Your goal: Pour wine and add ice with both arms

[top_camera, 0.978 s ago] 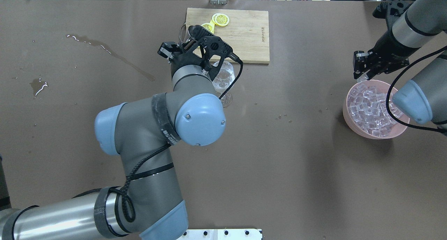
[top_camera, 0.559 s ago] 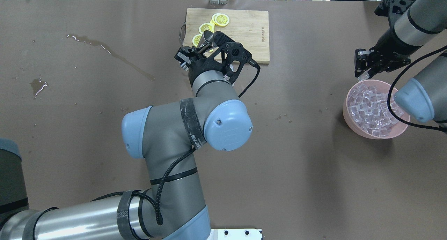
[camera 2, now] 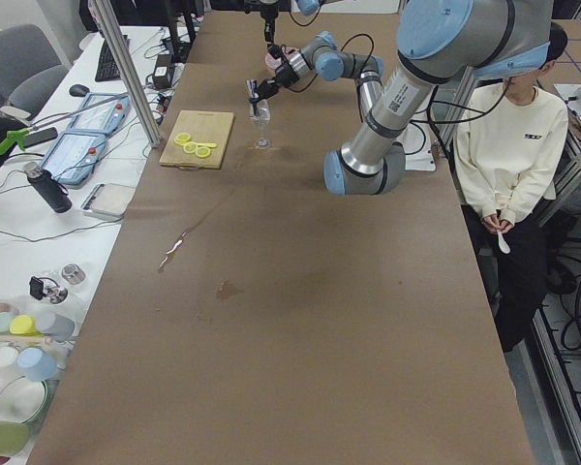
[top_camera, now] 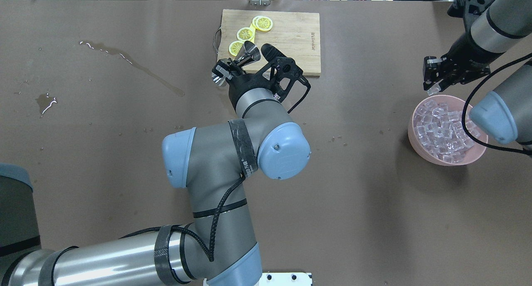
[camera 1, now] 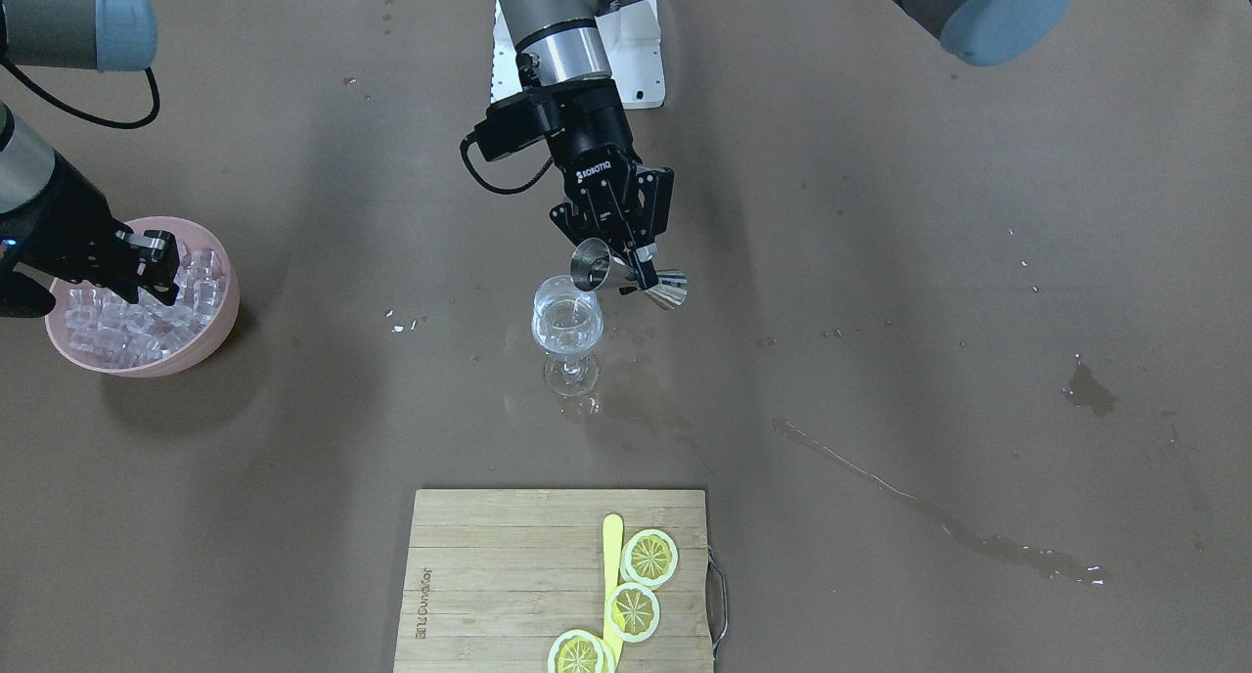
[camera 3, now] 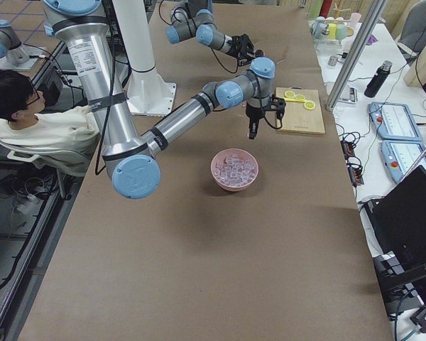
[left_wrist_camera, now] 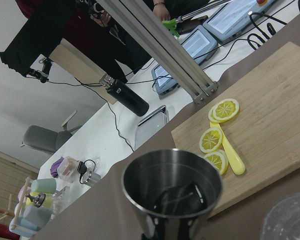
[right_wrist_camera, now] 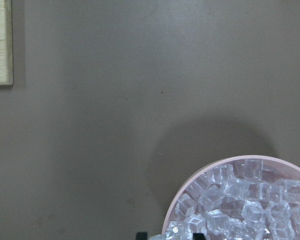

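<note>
- You have one jigger [camera 1: 590,264] pinched in the left claw [camera 1: 629,262]; one wine glass [camera 1: 567,323], hidden overhead by the arm [top_camera: 253,107].
- Your right claw [top_camera: 432,86] nips one ice cube [top_camera: 432,89], barely discernible.

A long table covered in brown paper [camera 2: 300,320] fills the side view. Along the left edge stands a white desk [camera 2: 5,257]; a grey office chair [camera 2: 19,63] sits upper left, near a slanting silver aluminium post [camera 2: 126,73].

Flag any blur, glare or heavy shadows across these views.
Left wrist view: jigger fairly sharp, wine glass at the corner blurred. Right wrist view: ice crisp, pink bowl casts a soft shadow. Front-facing view: spill glints.
</note>
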Tool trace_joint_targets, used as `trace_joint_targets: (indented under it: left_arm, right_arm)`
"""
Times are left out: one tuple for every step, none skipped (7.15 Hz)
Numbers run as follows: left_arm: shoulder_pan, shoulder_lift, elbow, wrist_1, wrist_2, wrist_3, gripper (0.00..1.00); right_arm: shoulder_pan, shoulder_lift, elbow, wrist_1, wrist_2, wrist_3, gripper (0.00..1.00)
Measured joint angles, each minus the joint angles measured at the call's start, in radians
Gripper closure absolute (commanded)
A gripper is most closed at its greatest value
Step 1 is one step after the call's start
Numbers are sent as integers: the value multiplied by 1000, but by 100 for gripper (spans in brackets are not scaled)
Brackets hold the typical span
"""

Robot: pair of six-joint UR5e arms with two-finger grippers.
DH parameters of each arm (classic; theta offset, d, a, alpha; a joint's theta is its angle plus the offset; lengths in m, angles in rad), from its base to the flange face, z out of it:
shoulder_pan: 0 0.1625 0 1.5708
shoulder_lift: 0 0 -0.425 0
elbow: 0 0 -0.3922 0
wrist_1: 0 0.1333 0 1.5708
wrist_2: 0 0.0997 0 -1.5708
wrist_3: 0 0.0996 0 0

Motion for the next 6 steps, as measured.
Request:
trace_joint_targets:
  left_arm:
    - [0,-3,2,33,5,0,100]
    - [0,-9,9,64,13,1,100]
    - [0,-26,32,86,18,1,100]
    - [0,-46,64,97,20,0,100]
    - [0,-57,92,101,27,0,100]
    - [0,-62,116,104,37,0,100]
  right_arm:
    - [2,0,-1,1,0,0,73]
    - [2,1,-2,1,0,0,73]
    - [2,1,-4,1,-2,0,73]
    - [2,2,-6,2,-3,0,73]
    - [3,2,-6,2,-4,0,73]
    - [3,2,-7,3,-4,0,73]
